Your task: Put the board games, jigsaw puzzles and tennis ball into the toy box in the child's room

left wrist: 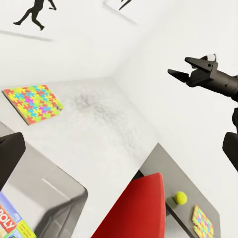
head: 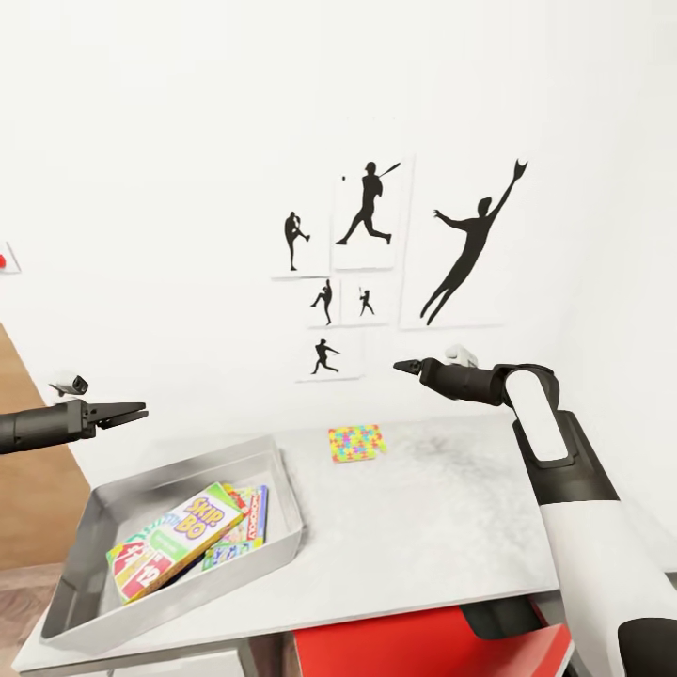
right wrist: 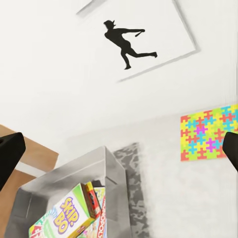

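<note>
A grey metal toy box [head: 290,527] sits on the left of the table [head: 442,527]. A Skip-Bo board game [head: 174,536] lies in it on top of other game boxes. In the right wrist view the Skip-Bo box [right wrist: 64,215] leans beside a Monopoly box [right wrist: 101,218]. A colourful jigsaw puzzle [head: 355,443] lies flat at the table's far edge, right of the box. A tennis ball [left wrist: 180,198] and a second puzzle [left wrist: 203,220] rest on a lower grey surface past the red seat. My left gripper [head: 139,411] hovers open above the box's left side. My right gripper [head: 406,366] hangs open above the puzzle.
A red seat [head: 423,644] stands at the table's near edge. The white wall right behind the table carries black baseball silhouettes [head: 367,202]. A brown wooden panel [head: 28,489] stands at the left. The table's right half is bare grey.
</note>
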### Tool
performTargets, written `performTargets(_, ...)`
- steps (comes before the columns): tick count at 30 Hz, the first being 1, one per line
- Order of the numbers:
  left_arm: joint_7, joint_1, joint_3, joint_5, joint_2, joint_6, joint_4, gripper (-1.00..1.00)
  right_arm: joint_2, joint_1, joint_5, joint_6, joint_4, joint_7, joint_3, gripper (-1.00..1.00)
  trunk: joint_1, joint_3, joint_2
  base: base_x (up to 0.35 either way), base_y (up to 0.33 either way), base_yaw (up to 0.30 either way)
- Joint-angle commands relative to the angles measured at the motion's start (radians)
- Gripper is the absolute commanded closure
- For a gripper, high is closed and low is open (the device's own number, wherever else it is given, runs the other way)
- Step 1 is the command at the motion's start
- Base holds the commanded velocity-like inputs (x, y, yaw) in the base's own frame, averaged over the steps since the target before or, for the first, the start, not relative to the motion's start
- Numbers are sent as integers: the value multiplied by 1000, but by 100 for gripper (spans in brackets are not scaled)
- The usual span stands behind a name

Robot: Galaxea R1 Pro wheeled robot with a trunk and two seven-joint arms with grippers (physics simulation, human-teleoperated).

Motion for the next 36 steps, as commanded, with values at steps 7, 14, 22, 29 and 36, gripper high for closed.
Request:
performTargets(7,-4,-1,1,-1,1,11,0,-100,-1,-1,-10,2,0,-11,2,-100,1,-2,-2,12,-20,0)
performTargets(14,-4,-1,0,-1,1,11,0,-100,-1,-1,-10,2,2,-13,2,-100,1,-2,-2,84,30,0)
performTargets(22,-4,-1,1,-1,0,10,0,-100,-1,-1,-10,2,2,-18,2,-100,1,-2,-2,32,15,0)
performTargets(29,-4,-1,1,-1,1,11,0,-100,-1,-1,-10,2,4,-18,2,-100,1,-2,-2,8,8,0)
performTargets(36,-4,-1,1,-1,0,10,0,-100,-1,-1,-10,2,3,-18,2,-100,1,-2,-2,76,70,0)
